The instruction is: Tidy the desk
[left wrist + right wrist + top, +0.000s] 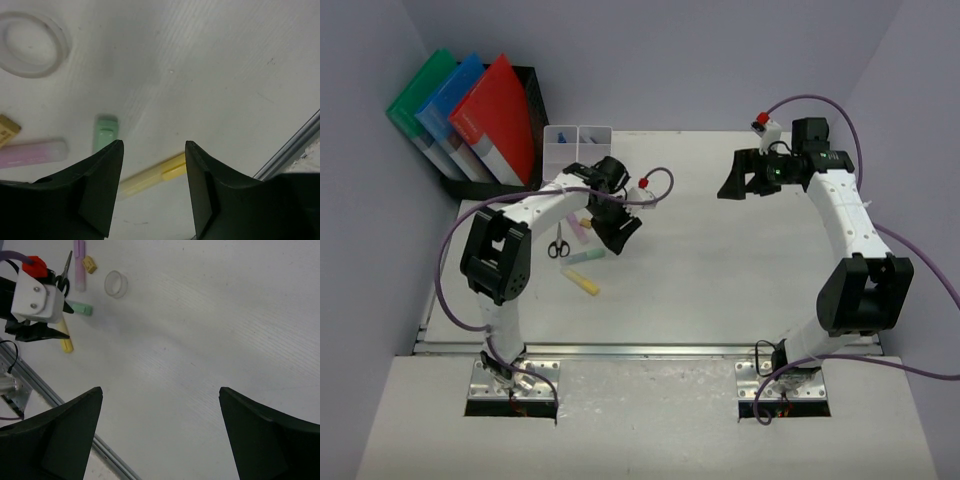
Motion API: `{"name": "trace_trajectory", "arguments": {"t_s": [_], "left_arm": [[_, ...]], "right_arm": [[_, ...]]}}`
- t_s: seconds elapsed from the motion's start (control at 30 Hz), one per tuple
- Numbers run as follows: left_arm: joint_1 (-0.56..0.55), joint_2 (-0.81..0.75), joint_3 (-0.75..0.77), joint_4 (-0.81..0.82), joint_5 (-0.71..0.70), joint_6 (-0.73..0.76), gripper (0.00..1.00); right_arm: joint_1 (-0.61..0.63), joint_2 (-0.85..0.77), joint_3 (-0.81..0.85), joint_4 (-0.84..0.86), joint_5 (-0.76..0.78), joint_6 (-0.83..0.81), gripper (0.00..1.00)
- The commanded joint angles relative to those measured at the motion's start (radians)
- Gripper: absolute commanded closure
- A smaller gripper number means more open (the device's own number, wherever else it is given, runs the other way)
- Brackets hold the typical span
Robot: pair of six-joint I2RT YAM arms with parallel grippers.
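Left gripper [154,144] hovered low over the white desk [720,270], jaws partly apart, gripping nothing, with a yellow highlighter [150,178] and a green marker [105,133] lying beneath. Right gripper [160,390] hung spread wide above bare desk, empty too. At the far left corner, coloured folders [500,115] leaned in the black rack [535,110], their labels too small to read.

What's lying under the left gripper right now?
A yellow highlighter and a green highlighter lie on the desk; the left gripper covers part of each.
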Motion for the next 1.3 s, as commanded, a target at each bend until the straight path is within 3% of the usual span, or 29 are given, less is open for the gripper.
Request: {"name": "trace_trajectory", "arguments": {"t_s": [0.0,0.27,0.53,0.63,0.77,0.9,1.07,1.17,1.27], "left_arm": [[0.005,0.023,0.006,-0.072,-0.143,-0.032,0.49],[0.005,0.111,0.032,-0.033,-0.272,-0.061,0.46],[0.003,0.190,0.008,-0.005,-0.296,-0.054,0.49],[0.005,0.209,-0.019,0.018,-0.309,-0.057,0.55],[0.002,0.205,-0.042,0.043,-0.312,-0.075,0.83],[0.000,0.157,0.045,-0.002,-0.267,-0.092,1.00],[0.018,-0.002,0.248,-0.047,-0.159,-0.138,1.00],[0.061,-0.113,0.250,0.122,-0.147,-0.214,1.00],[0.146,-0.236,0.137,0.364,-0.116,-0.327,1.00]], "right_arm": [[-0.005,-0.020,-0.017,0.021,-0.025,-0.012,0.01],[-0.005,-0.077,-0.090,0.030,-0.032,-0.013,0.01],[-0.006,-0.095,-0.099,0.023,-0.025,-0.022,0.01],[-0.005,-0.098,-0.100,0.019,-0.024,-0.026,0.01],[-0.005,-0.097,-0.098,0.019,-0.023,-0.029,0.01],[-0.005,-0.087,-0.082,0.015,-0.022,-0.027,0.01],[-0.005,-0.074,-0.062,0.010,-0.023,-0.027,0.01],[-0.005,-0.067,-0.060,0.014,-0.028,-0.020,0.01],[-0.005,-0.052,-0.050,0.019,-0.032,-0.013,0.01]]}}
